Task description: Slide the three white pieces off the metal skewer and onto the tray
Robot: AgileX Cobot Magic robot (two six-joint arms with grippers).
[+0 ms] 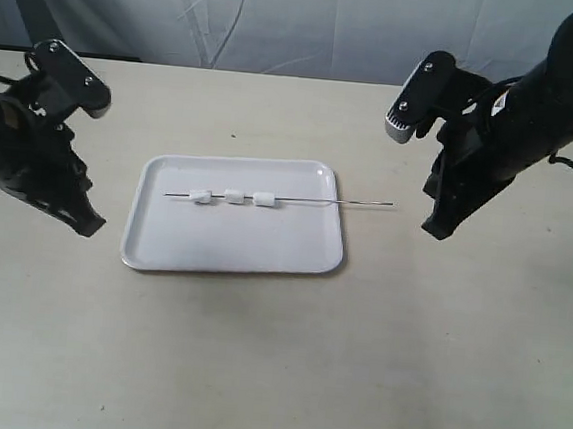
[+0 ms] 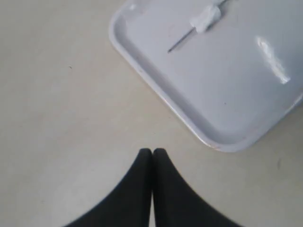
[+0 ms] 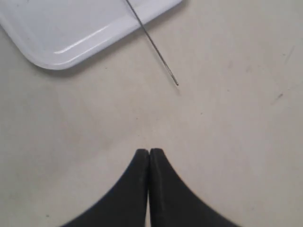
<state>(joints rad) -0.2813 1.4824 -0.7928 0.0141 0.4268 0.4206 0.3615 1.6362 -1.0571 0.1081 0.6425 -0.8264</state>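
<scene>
The white tray [image 1: 234,245] lies flat in the middle of the table. Across its far half rests the metal skewer [image 1: 318,200], its right end sticking out past the tray's rim over the table. Three white pieces [image 1: 234,198] are threaded on the skewer's left half, spaced a little apart. My left gripper [image 1: 90,225] hovers left of the tray, shut and empty. My right gripper [image 1: 434,229] hangs right of the skewer's free tip, also shut and empty. The left wrist view shows the tray [image 2: 246,113], the skewer's end [image 2: 180,41] and one piece [image 2: 206,20]. The right wrist view shows the skewer's tip [image 3: 163,64].
The beige tabletop [image 1: 273,364] surrounds the tray on all sides. A grey cloth backdrop [image 1: 284,19] hangs behind the table's far edge. Both black arms lean in from the left and right sides.
</scene>
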